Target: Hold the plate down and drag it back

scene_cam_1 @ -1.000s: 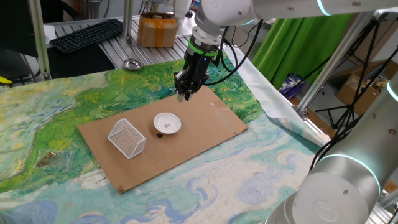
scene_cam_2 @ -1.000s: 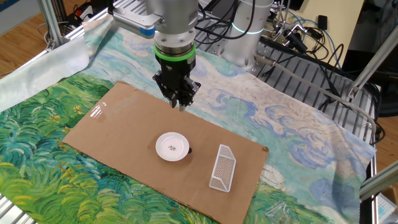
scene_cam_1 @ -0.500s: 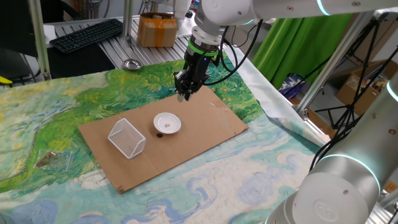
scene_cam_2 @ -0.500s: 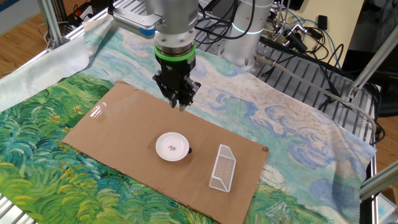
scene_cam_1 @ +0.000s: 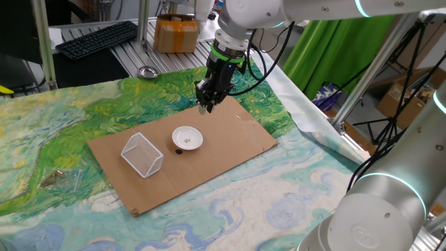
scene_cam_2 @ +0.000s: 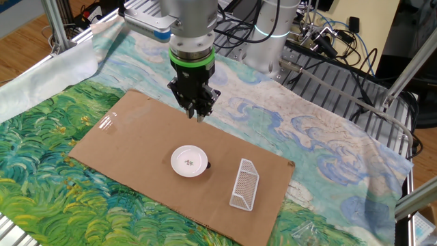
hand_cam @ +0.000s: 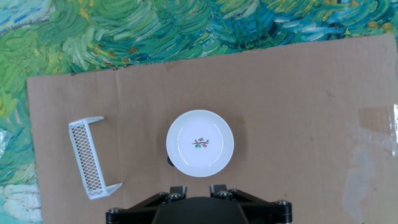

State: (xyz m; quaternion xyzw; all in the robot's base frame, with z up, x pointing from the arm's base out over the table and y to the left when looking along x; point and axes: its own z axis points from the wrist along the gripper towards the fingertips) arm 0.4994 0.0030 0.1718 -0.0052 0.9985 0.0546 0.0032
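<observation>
The plate (scene_cam_1: 187,138) is a small round white dish with a faint mark at its centre, lying flat on the brown cardboard sheet (scene_cam_1: 240,139). In the other fixed view the plate (scene_cam_2: 189,161) sits mid-sheet. My gripper (scene_cam_1: 207,107) hangs in the air above the sheet's far edge, beyond the plate and not touching it. From the other side the gripper (scene_cam_2: 200,116) points straight down. The hand view looks down on the plate (hand_cam: 199,143), with my gripper (hand_cam: 198,188) at the bottom edge. Its fingers stand a narrow gap apart with nothing between them.
A white wire-mesh basket (scene_cam_1: 142,155) lies on its side on the cardboard beside the plate, also seen as the basket (hand_cam: 87,157) at the left. A small metal bowl (scene_cam_1: 147,72) and a keyboard (scene_cam_1: 97,38) sit beyond the painted cloth. A dark speck (scene_cam_2: 207,165) touches the plate's rim.
</observation>
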